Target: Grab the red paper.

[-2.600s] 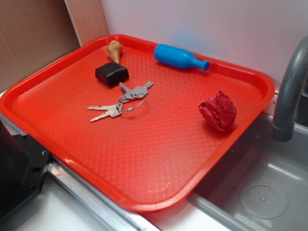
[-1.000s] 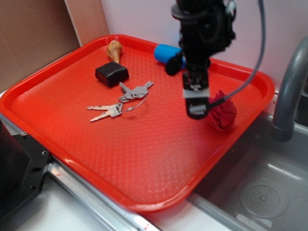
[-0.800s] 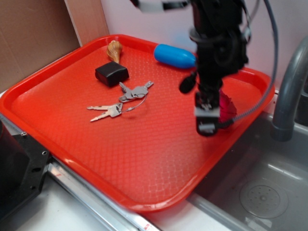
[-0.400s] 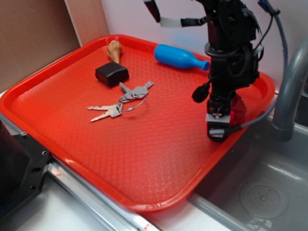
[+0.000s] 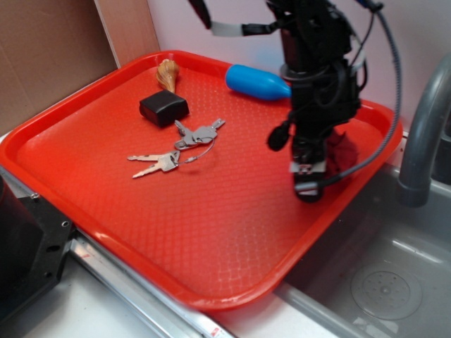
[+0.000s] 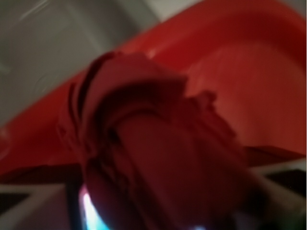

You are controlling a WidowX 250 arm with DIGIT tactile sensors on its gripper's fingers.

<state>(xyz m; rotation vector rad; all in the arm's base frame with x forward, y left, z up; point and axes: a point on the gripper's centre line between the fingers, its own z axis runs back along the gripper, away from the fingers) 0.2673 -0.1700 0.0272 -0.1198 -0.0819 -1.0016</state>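
Standing by the sink, I see the black robot arm reaching down over the right side of the large bright red plastic tray (image 5: 106,190), its tool (image 5: 308,179) lowered close to the tray floor right at the crumpled ball of dark crimson paper (image 5: 343,156). That red paper sits near the tray's right edge, toward the far right corner, and from the outside view only a sliver of it shows behind the arm. In the wrist view the creased crimson paper (image 6: 158,158) fills about half the frame, blurred, with the tray's rim and the grey sink beyond it. The tool stands about half open, but I cannot tell whether it has closed on the ball: the arm hides its tips in one view and the paper crowds them out in the other. My reading is that the approach is done and the grasp itself is either under way or about to be made; the paper does not look lifted clear of the tray. The small black box (image 5: 163,108), the bunch of silver keys (image 5: 180,146), the blue plastic bottle (image 5: 257,82) and the tan shell-like piece (image 5: 167,74) lie untouched across the far and left parts of the tray.
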